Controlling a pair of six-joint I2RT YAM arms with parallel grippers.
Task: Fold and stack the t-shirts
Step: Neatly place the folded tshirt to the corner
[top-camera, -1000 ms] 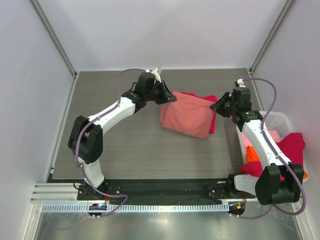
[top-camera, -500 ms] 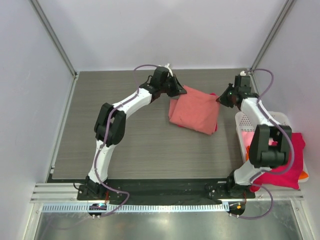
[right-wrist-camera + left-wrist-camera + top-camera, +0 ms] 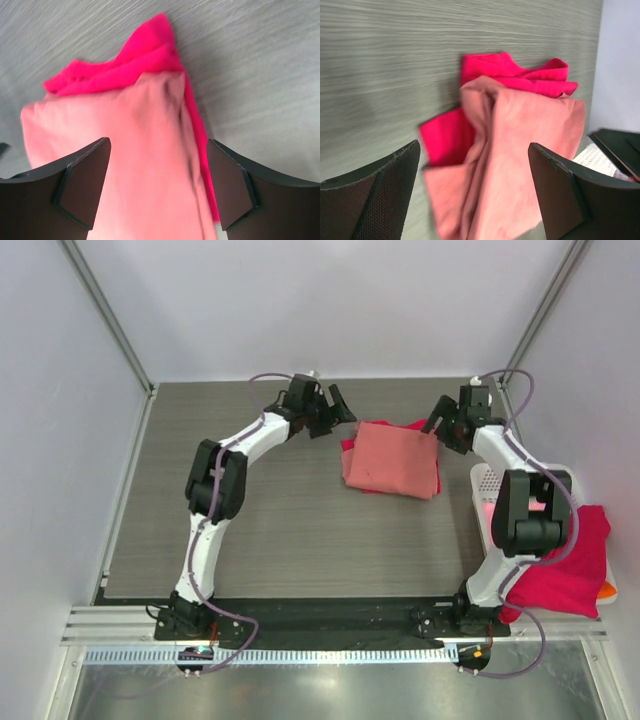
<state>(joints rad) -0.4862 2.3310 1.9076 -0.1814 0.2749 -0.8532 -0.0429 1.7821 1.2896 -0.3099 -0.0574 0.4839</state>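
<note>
A folded salmon-pink t-shirt (image 3: 390, 460) lies on a crimson-red t-shirt (image 3: 416, 426) at the far middle of the table. My left gripper (image 3: 343, 412) hangs open just off the pile's far left corner, holding nothing. In the left wrist view the salmon shirt (image 3: 520, 165) and the red one (image 3: 520, 75) lie past the spread fingers of that gripper (image 3: 474, 150). My right gripper (image 3: 438, 425) is open at the pile's far right corner. In the right wrist view it (image 3: 158, 145) stands over the salmon cloth (image 3: 125, 150), with red cloth (image 3: 145, 55) beyond.
A white lattice basket (image 3: 485, 485) stands at the right edge with light pink cloth (image 3: 545, 508) inside. Another crimson t-shirt (image 3: 565, 570) drapes over its near side, and a bit of orange (image 3: 607, 590) shows under it. Walls close off the back and sides.
Both grippers carried the salmon-pink t-shirt toward the back and laid it on the crimson one. Both then opened and let it go.
</note>
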